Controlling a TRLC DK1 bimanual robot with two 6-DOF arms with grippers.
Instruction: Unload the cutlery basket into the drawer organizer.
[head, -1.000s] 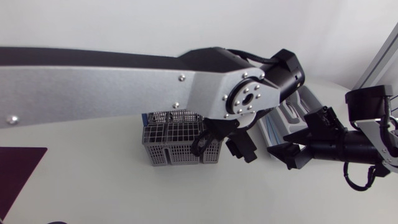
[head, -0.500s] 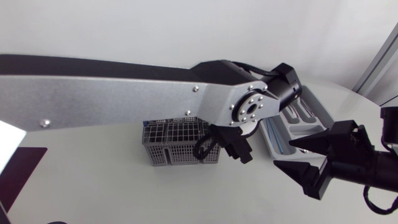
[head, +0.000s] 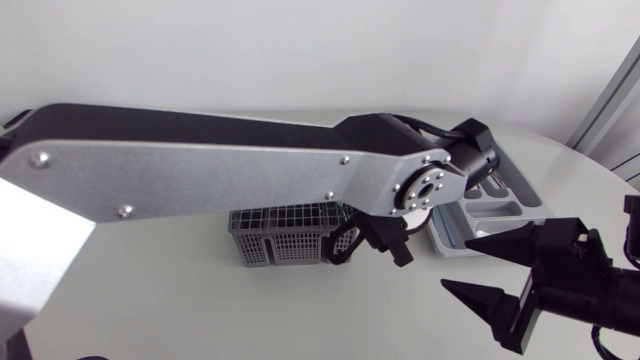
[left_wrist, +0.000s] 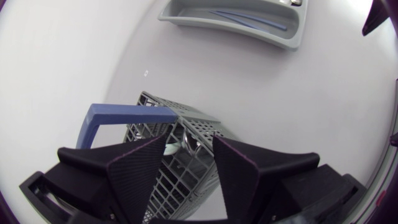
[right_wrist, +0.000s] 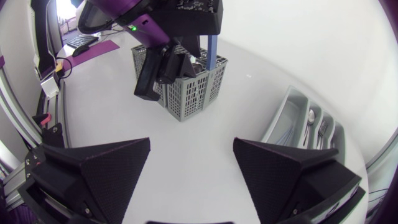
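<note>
- Left gripper (left_wrist: 189, 140): its fingers stand apart and clamp nothing. It hangs directly over the cutlery basket (left_wrist: 186, 177), and the basket's open top shows in the gap between the two fingers.
- Cutlery basket: grey mesh, upright on the white table (head: 200, 310). Its blue handle (left_wrist: 124, 113) rises beside one finger. A shiny metal piece (left_wrist: 188, 147) stands inside under the gap; too little of it shows to name it.
- Head view: the basket (head: 280, 235) lies at 9 o'clock from the left gripper (head: 372, 240), with its nearer end beneath the gripper.
- Drawer organizer (head: 495, 213): a grey compartmented tray at 3 o'clock from the basket and apart from it. In the left wrist view it lies well ahead of the gripper and holds blue-handled pieces (left_wrist: 249, 15).
- Right wrist view: the organizer (right_wrist: 283, 121) holds a spoon (right_wrist: 310, 117) and further cutlery in its narrower slots.
- Right gripper (head: 490, 270): at 5 o'clock from the organizer, with its fingers spread wide and nothing between them. From its own camera the gripper (right_wrist: 192, 142) sits over bare table. The basket (right_wrist: 186, 90) and the left gripper (right_wrist: 161, 71) are ahead of it.
</note>
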